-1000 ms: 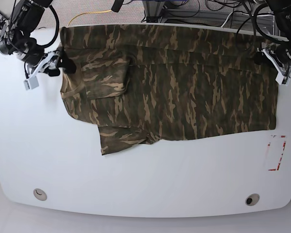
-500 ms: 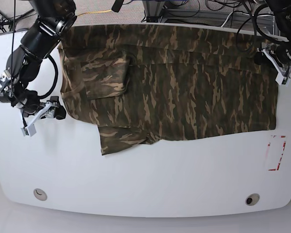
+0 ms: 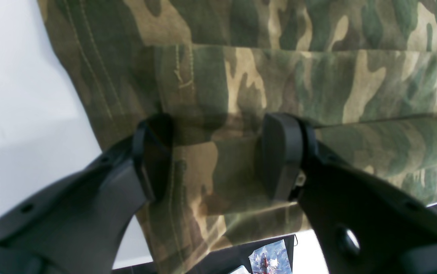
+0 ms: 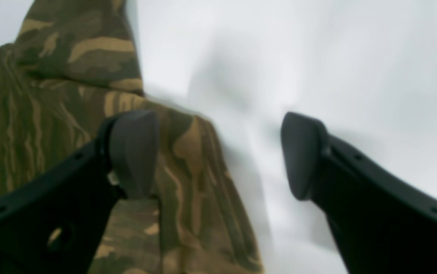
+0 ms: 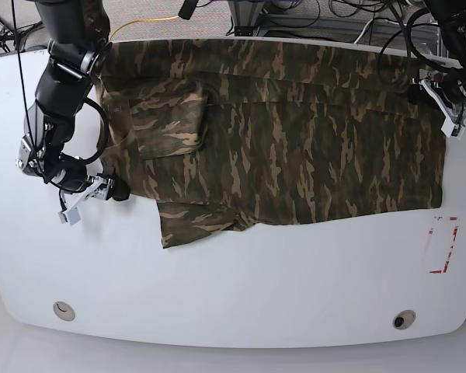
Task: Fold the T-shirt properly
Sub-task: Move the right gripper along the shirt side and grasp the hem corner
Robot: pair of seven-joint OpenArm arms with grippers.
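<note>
Both hands gape wide: the left hand (image 3: 218,160) straddles the limp T-shirt (image 5: 279,132) spread along the table's (image 5: 241,287) far edge; the right hand (image 4: 218,156) nears its shoulder edge, the best grip.

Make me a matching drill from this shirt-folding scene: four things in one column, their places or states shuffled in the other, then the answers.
Things:
1. T-shirt
2. left gripper
3. right gripper
4. red-marked sticker

Places or states:
A. open, at the shirt's lower sleeve edge
B. on the bare table near the right edge of the base view
C. open, jaws straddling the hem corner
D. spread flat, partly folded

Pairs: 1-D, 2-C, 3-A, 4-B
</note>
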